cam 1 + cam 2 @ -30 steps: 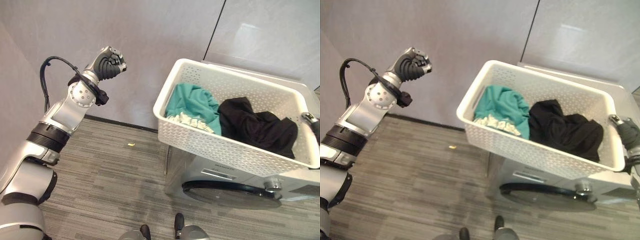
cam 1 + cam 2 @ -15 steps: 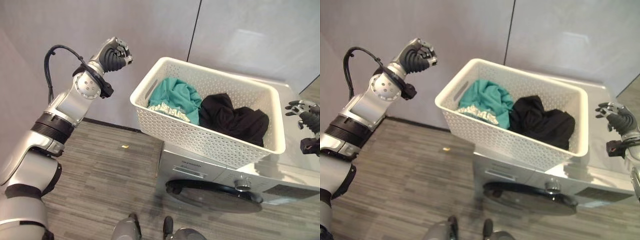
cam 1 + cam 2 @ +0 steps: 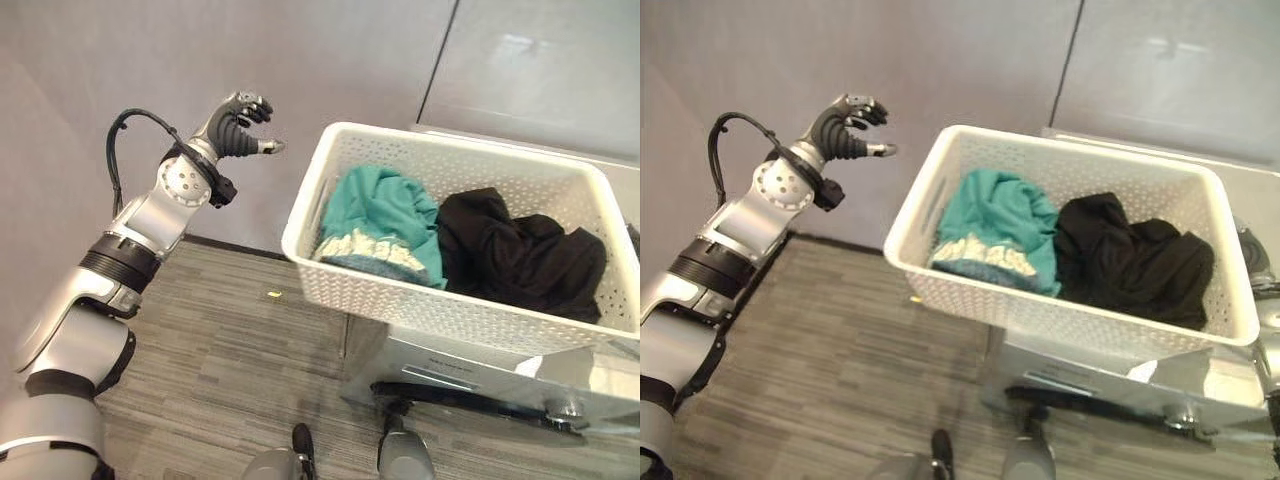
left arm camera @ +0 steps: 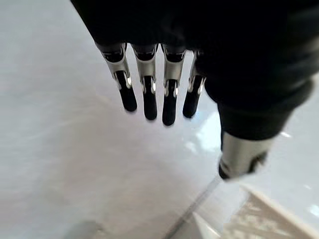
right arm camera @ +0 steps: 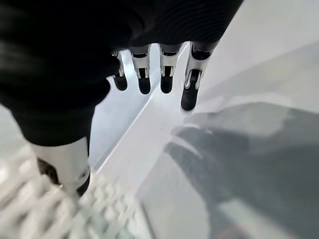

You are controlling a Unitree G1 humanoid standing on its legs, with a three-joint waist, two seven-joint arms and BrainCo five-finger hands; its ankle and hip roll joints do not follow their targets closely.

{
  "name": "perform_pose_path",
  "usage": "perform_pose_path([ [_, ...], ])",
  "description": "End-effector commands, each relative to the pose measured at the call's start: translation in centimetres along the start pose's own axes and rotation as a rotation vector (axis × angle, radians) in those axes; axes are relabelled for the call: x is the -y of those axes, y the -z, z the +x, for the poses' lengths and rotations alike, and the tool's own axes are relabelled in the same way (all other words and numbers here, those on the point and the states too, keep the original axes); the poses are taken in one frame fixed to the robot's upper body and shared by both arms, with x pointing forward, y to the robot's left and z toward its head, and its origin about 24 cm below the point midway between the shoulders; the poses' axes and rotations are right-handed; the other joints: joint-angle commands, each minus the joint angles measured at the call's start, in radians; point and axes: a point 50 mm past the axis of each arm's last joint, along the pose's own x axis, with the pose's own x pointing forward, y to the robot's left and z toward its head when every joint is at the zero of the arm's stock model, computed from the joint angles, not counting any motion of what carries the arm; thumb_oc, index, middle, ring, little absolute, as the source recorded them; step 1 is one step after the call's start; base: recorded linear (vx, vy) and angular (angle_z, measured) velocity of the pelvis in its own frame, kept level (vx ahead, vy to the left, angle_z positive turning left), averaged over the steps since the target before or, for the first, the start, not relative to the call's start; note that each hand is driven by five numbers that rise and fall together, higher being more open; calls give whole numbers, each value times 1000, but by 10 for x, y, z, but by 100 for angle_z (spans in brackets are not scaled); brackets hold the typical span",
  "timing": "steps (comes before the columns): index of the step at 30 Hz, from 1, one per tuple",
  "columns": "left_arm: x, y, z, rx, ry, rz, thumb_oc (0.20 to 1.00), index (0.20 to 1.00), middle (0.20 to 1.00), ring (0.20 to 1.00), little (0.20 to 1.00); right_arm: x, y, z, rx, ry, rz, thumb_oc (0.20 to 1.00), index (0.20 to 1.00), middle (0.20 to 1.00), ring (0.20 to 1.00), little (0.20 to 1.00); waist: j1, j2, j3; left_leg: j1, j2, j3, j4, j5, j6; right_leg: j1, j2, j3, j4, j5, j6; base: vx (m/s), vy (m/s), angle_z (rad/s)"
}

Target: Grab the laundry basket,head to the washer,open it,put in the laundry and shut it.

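Overhead, basket (image 3: 470, 300) rests on washer (image 3: 480, 370); wrist views show both hands (image 4: 149, 94) (image 5: 149, 74) relaxed (empty).

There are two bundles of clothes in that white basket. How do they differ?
The teal garment lies at the basket's end nearer the robot's left hand; the black garment lies at the other end. The teal one shows a pale patterned patch along its lower edge, while the black one is plain dark. Both are crumpled inside the white laundry basket, side by side and touching.
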Motion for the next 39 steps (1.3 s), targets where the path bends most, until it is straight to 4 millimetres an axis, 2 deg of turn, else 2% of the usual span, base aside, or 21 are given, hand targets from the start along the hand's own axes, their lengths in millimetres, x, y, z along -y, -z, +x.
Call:
perform_pose_path([
  [1, -1, -1, 2, 4, -43, -89, 1000, 1000, 1000, 1000, 1000, 18, -28, 12, 75, 77, 4, 1000, 1000, 1000, 1000, 1000, 41, 2, -75, -16, 77, 19, 55, -63, -61, 48, 22, -63, -66, 31, 34, 49, -93, -18],
  [6, 17, 1, 1, 0, -7, -162, 1000, 1000, 1000, 1000, 1000, 26, -26, 14, 46, 103, -30, 1000, 1000, 1000, 1000, 1000, 47, 2, -94, -10, 94, 20, 24, -42, -84, 90, 40, -114, -117, 35, 31, 40, -104, -3],
  [9, 30, -10, 4, 33, 10, -230, 1000, 1000, 1000, 1000, 1000, 39, -24, 15, 10, 145, -65, 1000, 1000, 1000, 1000, 1000, 50, 4, -92, -10, 106, 16, 8, -24, -100, 101, 47, -147, -109, 22, 25, 11, -73, 8],
  [12, 31, -18, 7, 56, 0, -276, 1000, 1000, 1000, 1000, 1000, 38, -22, 18, -7, 151, -63, 1000, 1000, 1000, 1000, 1000, 51, 11, -93, -7, 107, 15, 0, -20, -106, 112, 49, -165, -117, 17, 23, 23, -49, 10],
  [21, 23, -20, 14, 41, -35, -305, 1000, 1000, 1000, 1000, 1000, 28, -13, 21, -38, 145, -30, 1000, 1000, 1000, 1000, 1000, 46, 38, -90, -15, 105, 8, 3, -16, -117, 123, 42, -193, -109, 5, 19, 17, -13, 6],
  [24, 48, -29, 18, 40, 29, -294, 1000, 1000, 1000, 1000, 1000, 43, -18, 26, -39, 238, 52, 1000, 1000, 1000, 1000, 1000, 38, 51, -94, -6, 98, 12, -7, -19, -116, 131, 40, -195, -118, 5, 19, 39, 14, 14],
  [25, 48, -29, 18, 40, 29, -295, 1000, 1000, 1000, 1000, 1000, 43, -19, 26, -38, 238, 52, 1000, 1000, 1000, 1000, 1000, 38, 52, -93, -5, 98, 12, -8, -18, -116, 132, 40, -195, -118, 5, 19, 24, 12, 16],
  [27, 68, -38, 18, 52, 82, -311, 1000, 1000, 1000, 1000, 1000, 55, -22, 28, -43, 293, 84, 1000, 1000, 1000, 1000, 1000, 33, 54, -95, 2, 97, 16, -16, -21, -114, 132, 39, -191, -120, 6, 20, 26, 26, 7],
  [28, 86, -43, 16, 58, 126, -347, 1000, 1000, 1000, 1000, 1000, 66, -26, 28, -45, 342, 98, 1000, 1000, 1000, 1000, 1000, 29, 54, -93, 6, 96, 19, -19, -23, -112, 130, 40, -185, -120, 7, 20, 0, 0, 0],
  [29, 86, -44, 16, 58, 125, -348, 1000, 1000, 1000, 1000, 1000, 67, -27, 29, -44, 342, 97, 1000, 1000, 1000, 1000, 1000, 29, 56, -92, 7, 96, 19, -20, -23, -112, 130, 40, -185, -120, 7, 20, 0, 0, 0],
  [32, 120, -50, 11, 40, 202, -423, 1000, 1000, 1000, 1000, 1000, 83, -38, 29, -35, 406, 94, 1000, 1000, 1000, 1000, 1000, 20, 52, -88, 18, 99, 28, -28, -24, -110, 128, 44, -171, -122, 7, 18, -1, -11, -6],
  [36, 150, -64, 3, 61, 278, -465, 1000, 1000, 1000, 1000, 1000, 85, -49, 33, -18, 411, 58, 1000, 1000, 1000, 1000, 1000, 11, 47, -85, 27, 103, 34, -33, -23, -112, 131, 51, -162, -128, 4, 12, -5, -22, -4],
  [37, 159, -69, 0, 68, 300, -489, 1000, 1000, 1000, 1000, 1000, 82, -48, 35, -23, 400, 61, 1000, 1000, 1000, 1000, 1000, 9, 45, -82, 27, 106, 35, -31, -24, -113, 133, 55, -161, -132, 3, 10, -17, -33, -6],
  [39, 162, -73, 0, 74, 301, -504, 1000, 1000, 1000, 1000, 1000, 76, -42, 36, -46, 386, 58, 1000, 1000, 1000, 1000, 1000, 8, 45, -78, 29, 108, 35, -30, -24, -114, 134, 59, -159, -136, 2, 8, -22, -40, -19],
])
